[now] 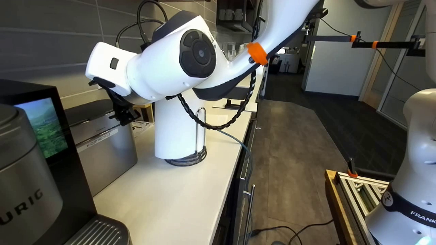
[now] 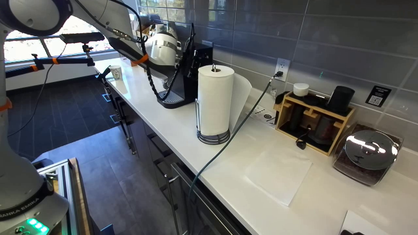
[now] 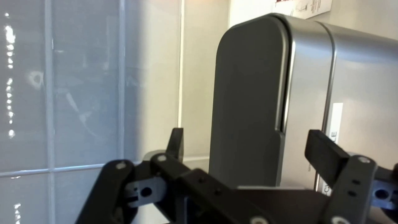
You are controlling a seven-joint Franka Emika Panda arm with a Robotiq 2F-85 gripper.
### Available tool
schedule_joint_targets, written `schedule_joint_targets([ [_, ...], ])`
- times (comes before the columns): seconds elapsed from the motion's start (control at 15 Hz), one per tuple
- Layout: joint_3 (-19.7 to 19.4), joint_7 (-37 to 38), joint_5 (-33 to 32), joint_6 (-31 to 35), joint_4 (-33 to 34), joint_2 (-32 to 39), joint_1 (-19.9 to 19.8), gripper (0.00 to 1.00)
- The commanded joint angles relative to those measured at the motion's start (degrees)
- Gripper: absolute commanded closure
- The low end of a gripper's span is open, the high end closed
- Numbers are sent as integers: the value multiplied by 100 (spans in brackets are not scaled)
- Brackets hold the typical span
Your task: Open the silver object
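Observation:
The silver object is a boxy brushed-steel bin (image 1: 110, 154) with a dark lid (image 1: 88, 110) and a "K-CUP RECYCLE" label; it stands on the counter against the wall, lid down. In the wrist view the bin (image 3: 370, 74) appears turned sideways, with its dark lid (image 3: 245, 93) facing the jaws. My gripper (image 3: 245, 138) is open and empty, one finger over the wall side and one over the labelled front side. In an exterior view the gripper (image 1: 124, 114) is by the bin's upper edge; contact cannot be told. The bin does not show in the exterior view along the counter.
A paper towel roll (image 1: 177, 127) on a wire stand is close beside the bin and under the arm; it also shows in an exterior view (image 2: 215, 101). A black coffee maker (image 1: 30, 190) stands on the bin's other side. A tiled wall (image 1: 51, 44) is behind. A cable (image 2: 228, 143) crosses the counter.

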Motion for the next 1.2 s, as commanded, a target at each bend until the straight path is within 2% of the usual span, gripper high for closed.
schedule_joint_targets([
  [0.0,38,122,-162,110,320,261,17,0],
  [0.6,69,212,-365,82,745,589,17,0],
  [1.13,65,140,-808,-26,842,374,52,0],
])
